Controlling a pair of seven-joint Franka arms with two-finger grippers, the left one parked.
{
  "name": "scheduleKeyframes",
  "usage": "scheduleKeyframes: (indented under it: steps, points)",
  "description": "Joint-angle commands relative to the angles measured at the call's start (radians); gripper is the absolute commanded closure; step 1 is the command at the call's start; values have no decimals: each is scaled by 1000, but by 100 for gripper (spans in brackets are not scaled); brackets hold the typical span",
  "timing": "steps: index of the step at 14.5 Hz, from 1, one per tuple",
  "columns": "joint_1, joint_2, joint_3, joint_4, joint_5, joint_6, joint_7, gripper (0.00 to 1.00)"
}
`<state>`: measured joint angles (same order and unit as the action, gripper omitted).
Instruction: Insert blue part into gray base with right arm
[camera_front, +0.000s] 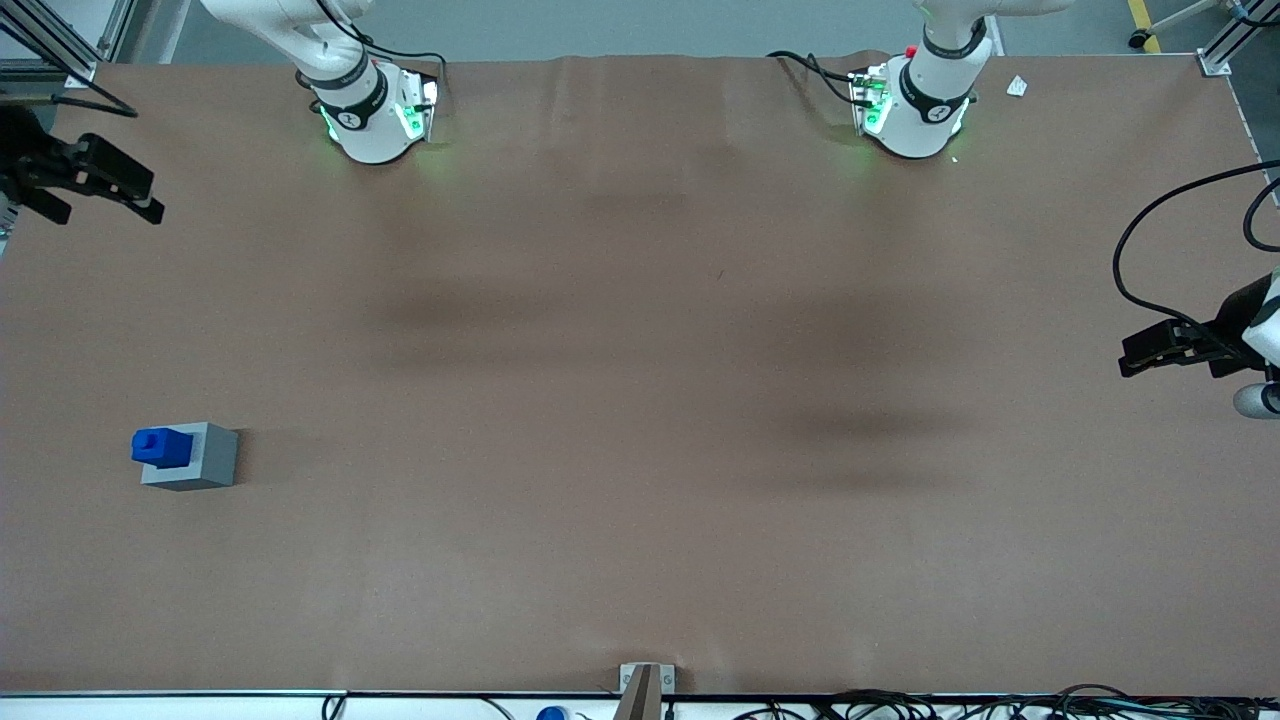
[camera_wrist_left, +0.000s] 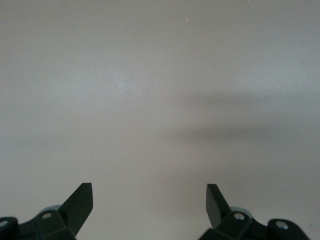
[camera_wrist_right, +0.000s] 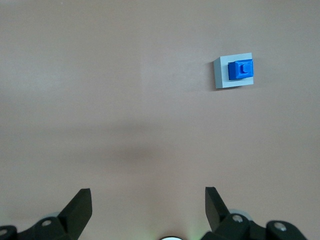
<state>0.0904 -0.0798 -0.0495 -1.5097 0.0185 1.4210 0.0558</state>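
Sitting in the gray base (camera_front: 200, 456), the blue part (camera_front: 160, 447) is already seated, stub up, toward the working arm's end of the table (camera_front: 640, 400). Front view shows the blue block standing upright about in the middle of the base's top face; the right wrist view (camera_wrist_right: 240, 70) confirms this from above, with the blue square about in the middle of the gray square (camera_wrist_right: 222, 75) and the small stub visible on its top. No clear long axis on either piece, both look roughly square, edges lined up with each other. Right arm's gripper (camera_front: 110, 190) hangs at the table's edge, well apart from the base and farther from the front camera than it. Wrist view shows its fingers (camera_wrist_right: 80, 205) spread wide, nothing between them, and the base with the blue part beyond them. Front view alone shows the two arm bases (camera_front: 375, 110) at the table's upper edge and a small gray bracket (camera_front: 645, 685) at the near edge. Nothing stands between gripper and base.
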Motion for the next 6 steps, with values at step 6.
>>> scheduleKeyframes:
  steps: [6]
  points:
    - [8,-46,-9,-37,1,-14,13,0]
